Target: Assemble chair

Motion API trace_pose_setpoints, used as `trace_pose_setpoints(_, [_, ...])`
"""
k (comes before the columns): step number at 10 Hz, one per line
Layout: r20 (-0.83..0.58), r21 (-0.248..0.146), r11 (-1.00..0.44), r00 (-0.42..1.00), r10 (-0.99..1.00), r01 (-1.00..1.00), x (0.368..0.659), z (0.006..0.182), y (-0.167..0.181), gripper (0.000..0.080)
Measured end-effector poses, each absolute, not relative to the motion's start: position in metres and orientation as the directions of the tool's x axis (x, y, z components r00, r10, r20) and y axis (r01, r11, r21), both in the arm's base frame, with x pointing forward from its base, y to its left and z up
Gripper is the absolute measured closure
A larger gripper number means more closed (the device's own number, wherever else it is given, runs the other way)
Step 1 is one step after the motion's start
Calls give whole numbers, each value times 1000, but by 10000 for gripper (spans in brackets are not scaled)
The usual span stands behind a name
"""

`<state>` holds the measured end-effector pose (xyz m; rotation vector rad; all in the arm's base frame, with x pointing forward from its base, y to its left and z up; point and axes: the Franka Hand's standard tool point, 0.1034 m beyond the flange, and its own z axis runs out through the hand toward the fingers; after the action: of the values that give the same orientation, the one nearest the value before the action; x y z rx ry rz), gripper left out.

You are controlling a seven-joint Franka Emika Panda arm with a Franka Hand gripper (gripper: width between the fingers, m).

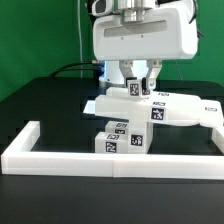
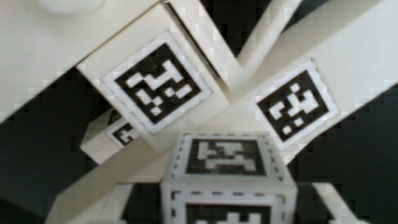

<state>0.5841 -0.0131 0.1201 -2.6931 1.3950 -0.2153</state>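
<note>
My gripper [image 1: 139,88] hangs over the middle of the table, shut on a small white tagged chair part [image 1: 133,88]. In the wrist view that block-shaped part [image 2: 222,165] sits between my two pale fingers [image 2: 111,200], tags on its faces. Right under it lies an open barred frame of the chair [image 1: 178,112] with tags, reaching to the exterior view's right. Nearer the front stand two tagged blocky parts [image 1: 119,138]. The wrist view shows angled tagged bars [image 2: 164,78] behind the held part. Whether the held part touches the frame I cannot tell.
A long low white border rail [image 1: 110,156] runs along the front and turns back at both ends. A green backdrop stands behind the black table [image 1: 40,105].
</note>
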Motion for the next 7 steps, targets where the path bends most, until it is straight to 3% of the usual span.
trace_pose_setpoints(3, [48, -166, -411, 409, -911, -896, 584, 120, -13, 512])
trace_pose_setpoints(4, [37, -168, -349, 348, -937, -922, 584, 120, -13, 380])
trace_pose_setpoints(5, [40, -167, -364, 363, -931, -916, 584, 120, -13, 380])
trace_pose_setpoints(6, [47, -164, -390, 388, -920, -906, 584, 120, -13, 238])
trace_pose_setpoints(7, [58, -159, -453, 450, -891, -877, 583, 119, -12, 169])
